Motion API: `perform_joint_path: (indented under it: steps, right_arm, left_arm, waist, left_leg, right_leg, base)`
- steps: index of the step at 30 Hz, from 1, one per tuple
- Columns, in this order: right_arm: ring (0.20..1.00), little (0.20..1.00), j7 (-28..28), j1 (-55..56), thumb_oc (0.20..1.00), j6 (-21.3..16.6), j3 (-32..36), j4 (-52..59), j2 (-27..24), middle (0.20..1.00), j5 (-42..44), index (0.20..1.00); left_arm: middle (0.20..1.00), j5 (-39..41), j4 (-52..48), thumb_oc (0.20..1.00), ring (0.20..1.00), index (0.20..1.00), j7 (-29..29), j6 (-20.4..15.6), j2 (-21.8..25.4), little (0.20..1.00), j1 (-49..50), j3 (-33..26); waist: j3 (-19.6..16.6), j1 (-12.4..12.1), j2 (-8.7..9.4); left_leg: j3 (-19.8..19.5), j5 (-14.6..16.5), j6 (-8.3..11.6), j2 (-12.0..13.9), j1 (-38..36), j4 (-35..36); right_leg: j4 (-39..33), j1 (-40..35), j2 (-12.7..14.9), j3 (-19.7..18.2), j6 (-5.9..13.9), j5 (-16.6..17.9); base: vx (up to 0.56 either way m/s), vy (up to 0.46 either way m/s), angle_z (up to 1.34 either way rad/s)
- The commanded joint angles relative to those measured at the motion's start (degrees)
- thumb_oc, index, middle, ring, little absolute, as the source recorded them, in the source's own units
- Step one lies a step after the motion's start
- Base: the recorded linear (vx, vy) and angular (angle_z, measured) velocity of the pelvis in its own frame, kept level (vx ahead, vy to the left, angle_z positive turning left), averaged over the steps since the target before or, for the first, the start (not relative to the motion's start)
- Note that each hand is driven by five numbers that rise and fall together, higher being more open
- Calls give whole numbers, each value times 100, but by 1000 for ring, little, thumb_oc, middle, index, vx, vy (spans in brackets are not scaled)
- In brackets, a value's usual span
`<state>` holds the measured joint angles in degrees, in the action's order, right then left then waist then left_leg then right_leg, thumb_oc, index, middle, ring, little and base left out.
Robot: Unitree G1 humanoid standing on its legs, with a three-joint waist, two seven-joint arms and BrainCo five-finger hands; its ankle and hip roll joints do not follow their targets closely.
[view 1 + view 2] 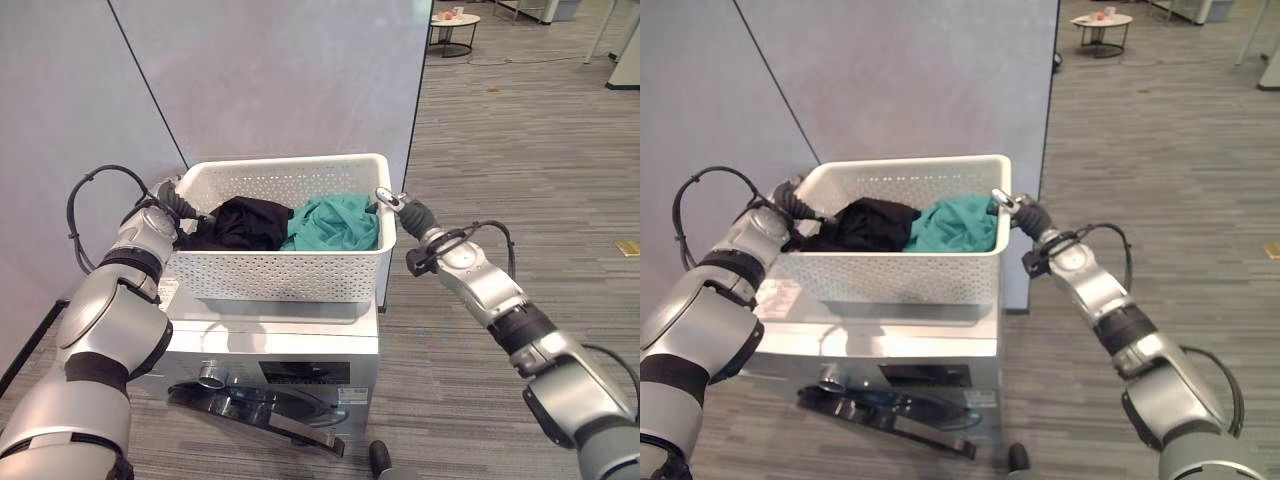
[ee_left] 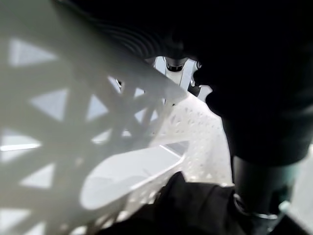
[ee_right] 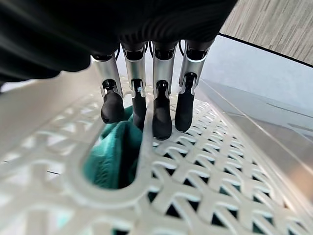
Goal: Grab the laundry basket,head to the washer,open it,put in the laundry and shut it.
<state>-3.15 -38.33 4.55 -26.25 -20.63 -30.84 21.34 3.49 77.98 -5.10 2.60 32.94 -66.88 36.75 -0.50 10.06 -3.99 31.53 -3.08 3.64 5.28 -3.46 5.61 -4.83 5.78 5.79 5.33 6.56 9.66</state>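
Observation:
A white perforated laundry basket (image 1: 290,272) stands on top of the white washer (image 1: 275,345). It holds a black garment (image 1: 240,222) on the left and a teal garment (image 1: 335,222) on the right. My left hand (image 1: 170,198) is at the basket's left rim, and its fingers are hidden behind the wall. My right hand (image 1: 392,203) is at the right rim. In the right wrist view its fingers (image 3: 161,112) reach straight over the basket's handle cut-out (image 3: 122,186), with teal cloth (image 3: 105,161) below. The washer's dark round door (image 1: 255,408) hangs open at the front.
A grey partition wall (image 1: 280,80) rises right behind the washer and basket. Wood-look floor (image 1: 520,150) stretches away to the right. A round low table (image 1: 455,30) stands far back, and a small yellow object (image 1: 628,248) lies on the floor at the right.

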Motion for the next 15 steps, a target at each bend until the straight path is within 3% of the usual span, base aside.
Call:
perform_joint_path:
  steps: [1,2,4,6,9,13,15]
  right_arm:
    - [1000,1000,-321,-521,1000,-568,254,267,282,1000,-466,1000]
    - [1000,1000,-389,-398,1000,-594,364,392,280,1000,-515,1000]
    - [1000,1000,-506,-106,1000,-666,619,609,318,1000,-605,1000]
    - [1000,1000,-675,732,1000,-887,1129,1359,525,1000,-707,1000]
    - [1000,1000,-1134,1672,1000,-1191,1879,2132,585,1000,-1233,1000]
    - [1000,1000,-1499,2854,1000,-1403,2813,2675,535,1000,-1801,1000]
    - [1000,1000,-1498,3208,1000,-1582,3078,2742,616,1000,-1470,1000]
  left_arm:
    - [1000,116,146,1000,1000,1000,-391,-264,-646,1000,118,-173]
    - [1000,128,113,1000,1000,1000,-430,-286,-654,1000,157,-233]
    - [1000,158,75,1000,1000,1000,-483,-322,-696,1000,277,-391]
    - [1000,324,-83,1000,1000,1000,-751,-486,-777,1000,579,-995]
    - [1000,724,-924,1000,1000,1000,-1137,-873,-811,1000,1320,-1736]
    - [1000,699,-2229,1000,1000,1000,-1320,-1170,-891,1000,2698,-2235]
    - [1000,672,-2814,1000,1000,1000,-1375,-1332,-883,1000,3439,-2462]
  waist:
    - [724,-37,63]
    - [724,-28,81]
    - [667,-28,44]
    - [637,-4,-12]
    - [635,-49,-70]
    - [578,-181,-100]
    - [540,-243,-78]
  left_leg:
    - [-251,170,95,53,-171,-256]
    - [-167,76,54,62,-134,-284]
    - [-259,223,78,23,-215,-276]
    - [-102,368,25,-49,-342,-351]
    - [-67,494,-2,-69,-382,-515]
    - [-205,571,-3,-78,-422,-712]
    - [-182,452,-24,-69,-384,-787]
  right_leg:
    - [331,-211,215,384,432,-381]
    - [356,-173,217,422,384,-306]
    - [349,-258,245,431,467,-393]
    - [323,-277,317,367,578,-318]
    - [420,-305,410,337,603,-380]
    - [450,-510,489,461,581,-494]
    - [463,-553,513,570,502,-459]
  base:
    - [0,0,0]
    - [-18,-25,12]
    - [79,35,17]
    - [98,89,5]
    - [41,29,-27]
    - [32,-28,-3]
    - [-48,-76,3]
